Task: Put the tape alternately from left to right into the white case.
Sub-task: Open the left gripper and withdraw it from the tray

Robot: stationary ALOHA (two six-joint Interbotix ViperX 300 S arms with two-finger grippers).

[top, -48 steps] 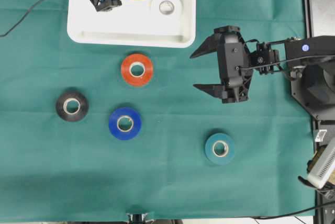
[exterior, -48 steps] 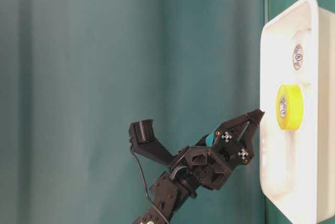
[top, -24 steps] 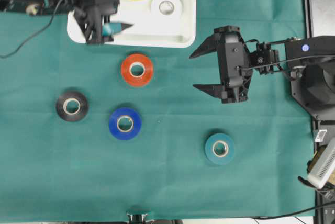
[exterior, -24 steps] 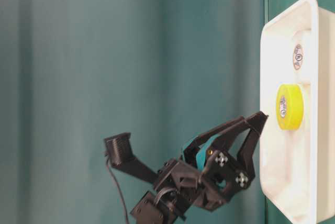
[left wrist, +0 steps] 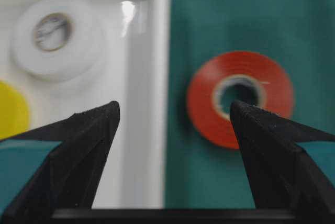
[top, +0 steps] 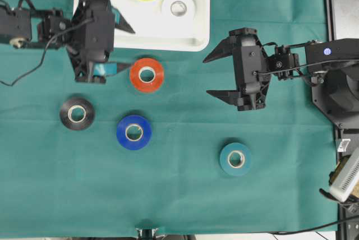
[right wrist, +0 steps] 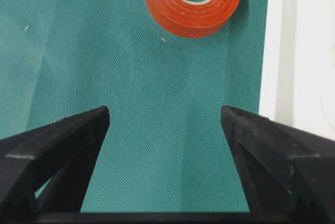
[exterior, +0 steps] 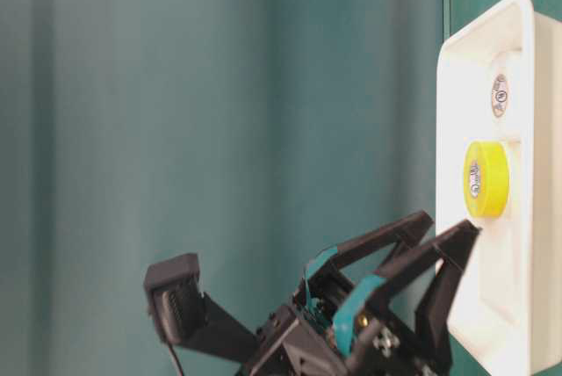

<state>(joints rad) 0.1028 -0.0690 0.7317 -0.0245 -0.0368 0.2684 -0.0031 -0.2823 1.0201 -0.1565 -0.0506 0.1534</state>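
A green cloth (top: 179, 195) covers the table, with a dark strip (top: 342, 4) along its right edge.

The whole table is viewed straight down from overhead. The table-level view is taken sideways, low and close. Each wrist view looks closely between its fingers; the red-orange roll (left wrist: 239, 98) is shared by both.

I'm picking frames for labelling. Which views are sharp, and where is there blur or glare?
Overhead view: evenly lit, sharp, the red-orange roll crisp. Left wrist view: that roll and the white roll are out of focus, with a glare spot on the white case. Right wrist view: cloth weave sharp, the case overexposed at the right edge. Table-level view: backdrop soft, left gripper cropped.
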